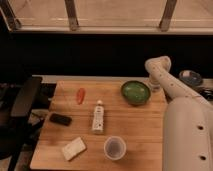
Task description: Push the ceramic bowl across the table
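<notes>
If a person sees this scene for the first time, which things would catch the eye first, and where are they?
Probably the big white robot arm, which fills the right side. Its gripper hangs at the table's far right corner, just right of the ceramic bowl, whose glossy green stands out against the light wood. Next, a small orange object lies at the far left, and a clear cup stands near the front edge.

Green ceramic bowl (135,92), light-brown table (140,130), claw (154,87) pale.

Ceramic bowl (135,92) set at surface (140,131) far right; end effector (155,85) just right of it; cup (114,147) near front.
</notes>
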Robot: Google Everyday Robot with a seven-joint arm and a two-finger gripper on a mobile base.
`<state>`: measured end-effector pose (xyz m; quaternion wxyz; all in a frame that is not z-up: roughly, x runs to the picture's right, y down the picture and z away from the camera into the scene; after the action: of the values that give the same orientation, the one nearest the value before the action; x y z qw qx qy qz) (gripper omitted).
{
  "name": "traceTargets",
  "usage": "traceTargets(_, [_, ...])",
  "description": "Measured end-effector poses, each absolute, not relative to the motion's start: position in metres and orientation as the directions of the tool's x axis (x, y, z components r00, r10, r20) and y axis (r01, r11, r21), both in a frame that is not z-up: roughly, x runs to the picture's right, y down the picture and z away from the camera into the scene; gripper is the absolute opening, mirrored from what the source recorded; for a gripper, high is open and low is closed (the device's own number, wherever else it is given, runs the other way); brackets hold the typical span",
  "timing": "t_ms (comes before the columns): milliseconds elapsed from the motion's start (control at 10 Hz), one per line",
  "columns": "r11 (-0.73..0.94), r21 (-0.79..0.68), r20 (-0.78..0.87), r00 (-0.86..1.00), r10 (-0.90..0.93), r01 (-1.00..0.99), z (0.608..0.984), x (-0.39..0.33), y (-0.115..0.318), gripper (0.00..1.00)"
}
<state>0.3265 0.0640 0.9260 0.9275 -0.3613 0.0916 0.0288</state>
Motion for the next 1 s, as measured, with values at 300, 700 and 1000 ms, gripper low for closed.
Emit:
traceTargets(300, [0.735, -0.674, -0.161, 0.985, -0.056, -0.068, 0.925, 0.298, 0.059, 0.05])
traceTargets(700, [0.716, -0.698, -0.132, 0.983, -0.129, 0.0, 0.922, 0.267, 0.056, 0.05])
traceTargets(1000, [0.699, -0.712, -0.081, 0.98, -0.183, 0.072, 0.919, 0.22, 0.052, 0.05])
